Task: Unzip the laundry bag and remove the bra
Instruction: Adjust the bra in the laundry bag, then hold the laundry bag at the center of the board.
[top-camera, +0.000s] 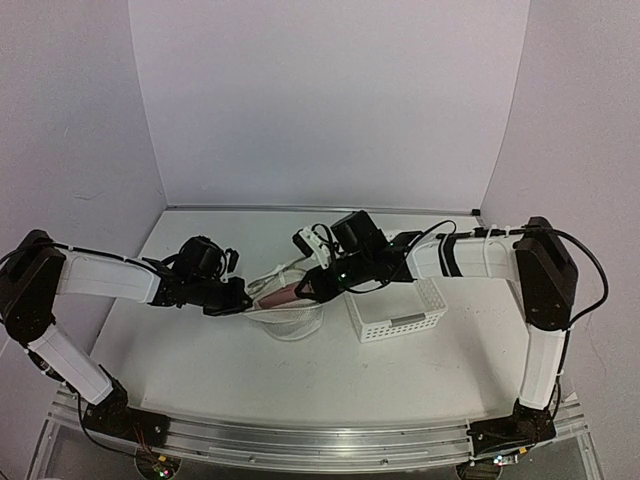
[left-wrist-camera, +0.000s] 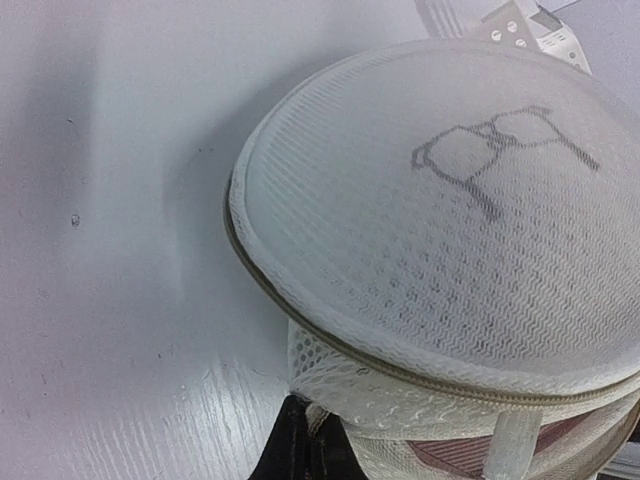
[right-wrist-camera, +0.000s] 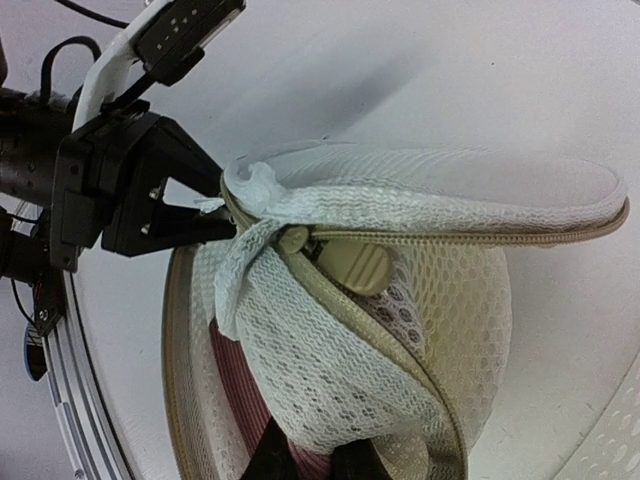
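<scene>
The laundry bag (top-camera: 293, 318), a white mesh cylinder, lies at mid table between both arms. Its round lid (left-wrist-camera: 430, 230) carries a black mark (left-wrist-camera: 500, 150). My left gripper (left-wrist-camera: 308, 445) is shut on a fold of the bag's mesh side wall just under the zipper. In the right wrist view the beige zipper pull (right-wrist-camera: 352, 265) sits near the left end of the seam, and the seam gapes below it. A pink ribbed part of the bra (right-wrist-camera: 228, 385) shows inside the gap. My right gripper (right-wrist-camera: 310, 468) is shut on that pink fabric.
A white lattice plastic basket (top-camera: 400, 312) stands just right of the bag, under the right forearm. My left gripper (right-wrist-camera: 225, 218) and its wrist camera bracket fill the upper left of the right wrist view. White walls close off the back and both sides.
</scene>
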